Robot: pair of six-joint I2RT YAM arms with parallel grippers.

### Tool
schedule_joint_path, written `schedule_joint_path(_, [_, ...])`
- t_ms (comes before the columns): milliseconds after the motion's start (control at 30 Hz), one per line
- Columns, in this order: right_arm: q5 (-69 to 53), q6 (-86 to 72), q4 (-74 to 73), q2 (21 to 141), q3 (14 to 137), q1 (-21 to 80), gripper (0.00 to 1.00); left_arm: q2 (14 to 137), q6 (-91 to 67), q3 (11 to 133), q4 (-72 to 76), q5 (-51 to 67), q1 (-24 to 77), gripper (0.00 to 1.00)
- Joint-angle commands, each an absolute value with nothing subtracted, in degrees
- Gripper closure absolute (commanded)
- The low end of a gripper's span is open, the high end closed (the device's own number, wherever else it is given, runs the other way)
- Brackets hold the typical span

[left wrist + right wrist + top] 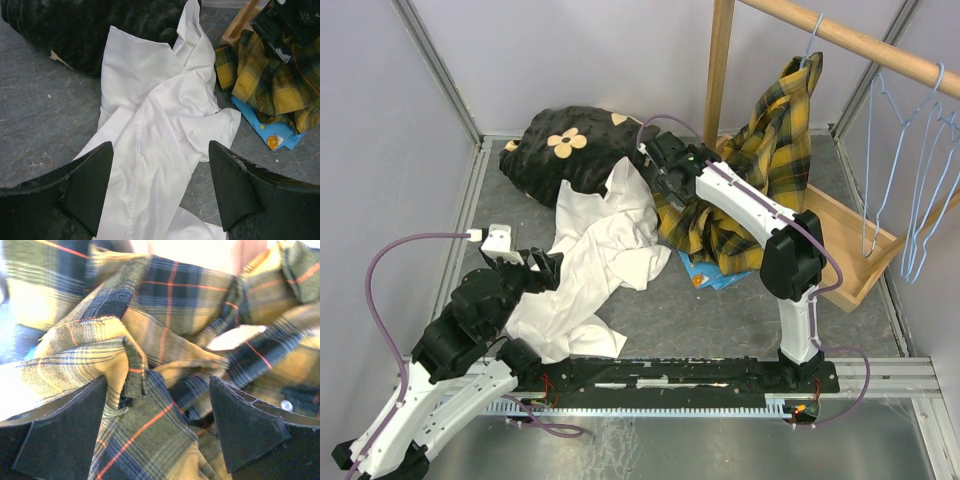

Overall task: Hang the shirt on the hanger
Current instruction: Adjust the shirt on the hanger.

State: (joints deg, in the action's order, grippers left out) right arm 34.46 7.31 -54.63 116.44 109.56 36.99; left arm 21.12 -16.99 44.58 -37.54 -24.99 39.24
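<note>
1. Because only the top of the yellow-and-black plaid flannel shirt [775, 140] hung up by the hook of the thin pale-blue wire hanger [817, 30] on the thick wooden rail [860, 42], while its lower half lay heaped on the grey desk [740, 320], I judged that the trailing weight could drag it off the wire. How well it sat on the hanger I could not tell, as the cloth hid the wire.
2. Any tug from me on the heap could, I thought, swing the hanger or unhook it from the rail.
3. The heap touched the crumpled plain white garment [610, 250] and covered part of a small blue printed cloth [710, 272], so a careless grab risked lifting the wrong fabric along with it.
4. My right end effector [157, 382] stood with its fingers [65, 435] wide apart at the low folds of the shirt. Plaid cloth lay in the gap between them, but nothing was pinched. A fold could catch on a finger if I drew back.
5. My left end effector [160, 147] was also spread wide, hovering above the white garment, holding nothing and apart from the shirt.
</note>
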Motion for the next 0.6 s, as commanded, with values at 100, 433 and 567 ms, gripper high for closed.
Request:
schedule_joint_path(100, [16.30, 8.36, -52.46, 115.77, 109.99, 36.91, 0.09, 21.20, -18.45, 44.30, -34.90, -26.15, 39.02, 0.17])
schedule_joint_path(433, [13.98, 5.67, -44.53, 119.17, 104.95, 36.89, 0.07, 21.09, -18.63, 44.21, -35.03, -26.41, 39.02, 0.18])
schedule_joint_path(567, [11.73, 6.95, -42.11, 122.25, 106.14, 36.91, 0.07, 21.08, -18.63, 44.12, -35.02, -26.59, 39.07, 0.17])
